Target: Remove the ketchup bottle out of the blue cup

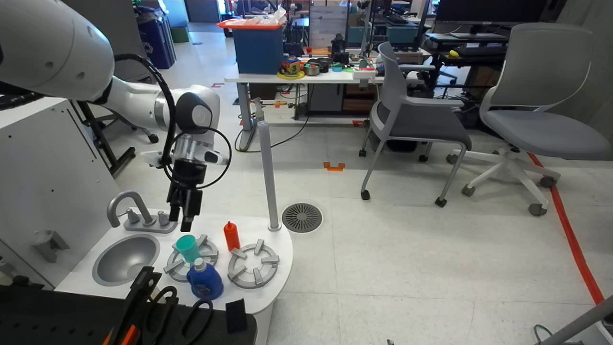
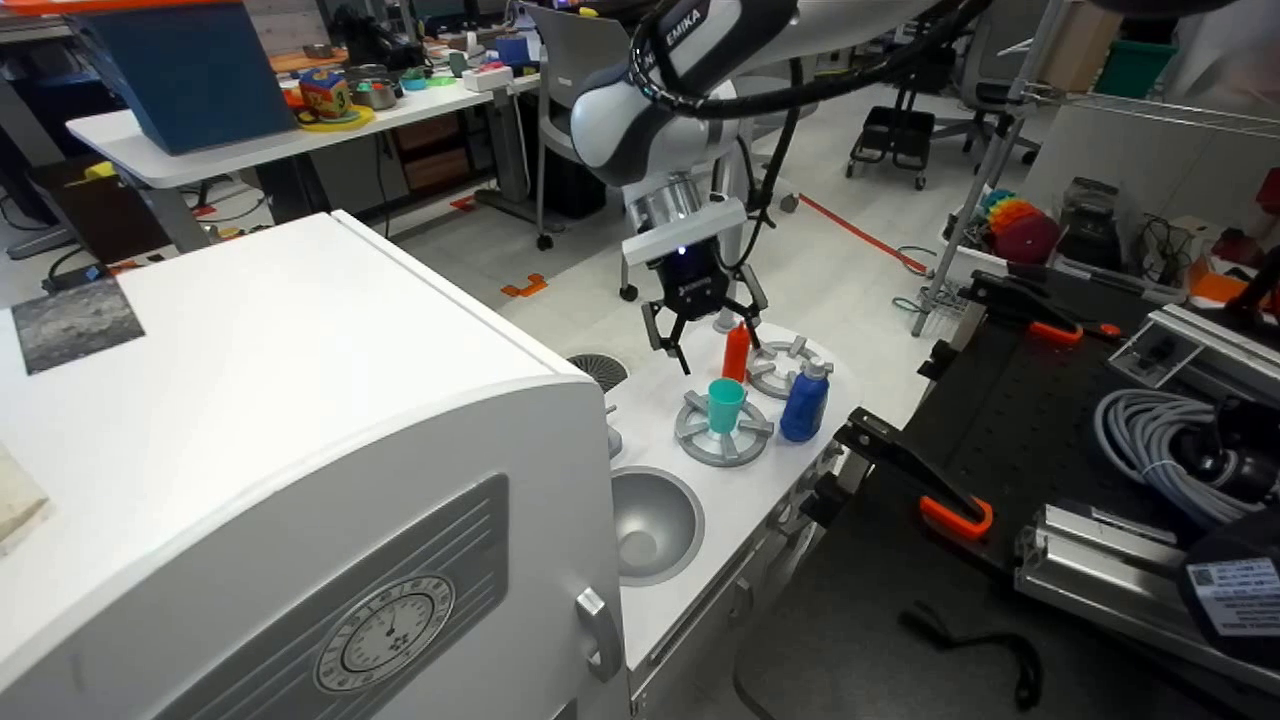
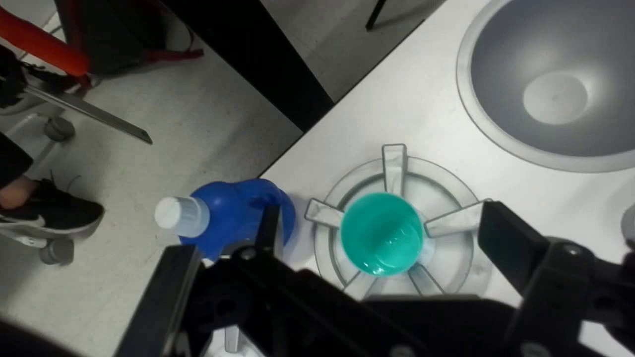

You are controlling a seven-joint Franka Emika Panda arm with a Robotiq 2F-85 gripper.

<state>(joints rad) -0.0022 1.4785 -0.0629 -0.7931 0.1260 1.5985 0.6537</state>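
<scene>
The ketchup bottle point(image 1: 232, 236), red-orange and slim, stands upright on the white counter beside a burner grate. It also shows in an exterior view point(image 2: 736, 353) and is out of view in the wrist view. The blue cup point(image 1: 187, 247), teal and upright, stands on the neighbouring burner grate, apart from the bottle; it also shows in an exterior view point(image 2: 725, 403). In the wrist view the cup point(image 3: 382, 233) is seen from above and is empty. My gripper point(image 2: 720, 358) is open and empty, above the counter and higher than the cup. Its fingers spread wide in the wrist view point(image 3: 381, 216).
A dark blue jug with a white cap point(image 1: 205, 280) stands close to the cup. A sink point(image 1: 102, 274) with a grey faucet point(image 1: 129, 197) lies beside the grate. A grey post point(image 1: 268, 177) rises at the counter's edge. A black cart point(image 2: 1000, 430) borders the counter.
</scene>
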